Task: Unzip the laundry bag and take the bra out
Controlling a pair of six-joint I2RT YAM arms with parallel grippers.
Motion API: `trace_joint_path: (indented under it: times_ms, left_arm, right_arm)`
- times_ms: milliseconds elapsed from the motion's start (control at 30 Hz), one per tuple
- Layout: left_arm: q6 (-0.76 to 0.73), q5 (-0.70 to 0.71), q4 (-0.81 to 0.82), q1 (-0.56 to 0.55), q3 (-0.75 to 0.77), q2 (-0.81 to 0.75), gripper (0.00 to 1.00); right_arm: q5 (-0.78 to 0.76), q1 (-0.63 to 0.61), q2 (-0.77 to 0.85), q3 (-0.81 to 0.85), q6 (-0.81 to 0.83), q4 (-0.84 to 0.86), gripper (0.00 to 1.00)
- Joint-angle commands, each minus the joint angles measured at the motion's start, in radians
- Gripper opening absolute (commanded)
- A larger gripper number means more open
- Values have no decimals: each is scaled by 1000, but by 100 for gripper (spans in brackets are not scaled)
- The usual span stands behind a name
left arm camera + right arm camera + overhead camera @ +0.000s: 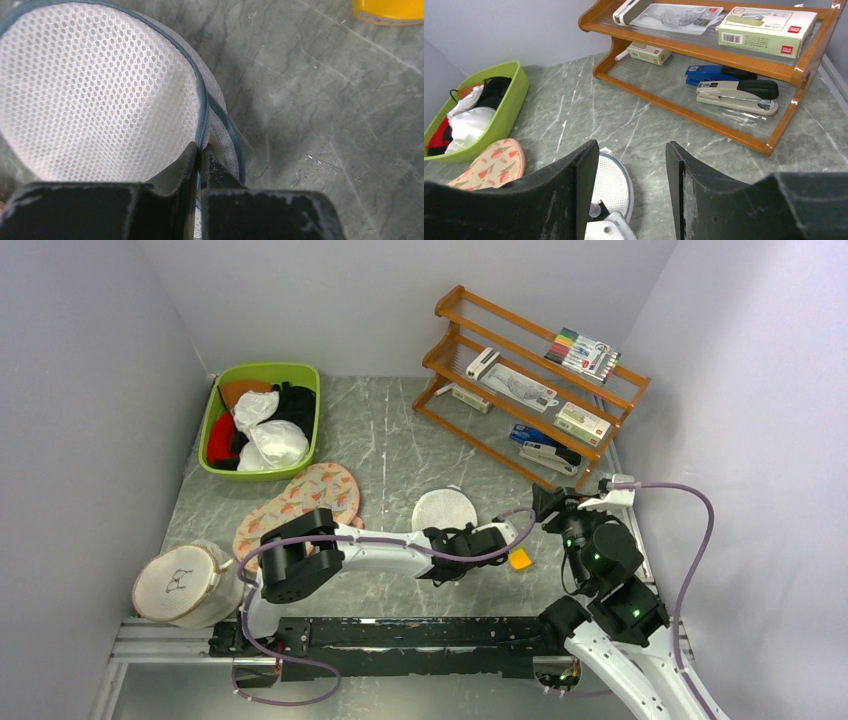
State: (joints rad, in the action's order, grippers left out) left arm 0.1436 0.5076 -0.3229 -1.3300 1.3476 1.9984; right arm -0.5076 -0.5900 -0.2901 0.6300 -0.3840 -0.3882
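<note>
The laundry bag (445,510) is a round white mesh pod with a dark zipper rim, lying mid-table. In the left wrist view the mesh (100,95) fills the left side. My left gripper (202,150) is shut on the zipper rim at the bag's near right edge; it also shows in the top view (470,533). My right gripper (631,155) is open and empty, held above the table to the right of the bag (616,182); in the top view it (546,502) is apart from the bag. The bra is hidden.
A yellow object (520,559) lies right of the left gripper. A floral pad (300,502) lies left of the bag. A green basket (305,455) of cloths stands back left, a wooden rack (530,390) with staplers back right, and a round white container (185,585) front left.
</note>
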Motion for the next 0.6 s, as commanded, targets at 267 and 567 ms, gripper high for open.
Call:
trace_joint_path:
  times_ms: [267,567]
  left_arm:
    - [17,-66,40,24,-81,-113,61]
    - [82,-487,322,229,-329,-408,96]
  right_arm:
    - [-46,4,35,39,8,-16,51]
    - [-37,3,-4,30,2,-17,51]
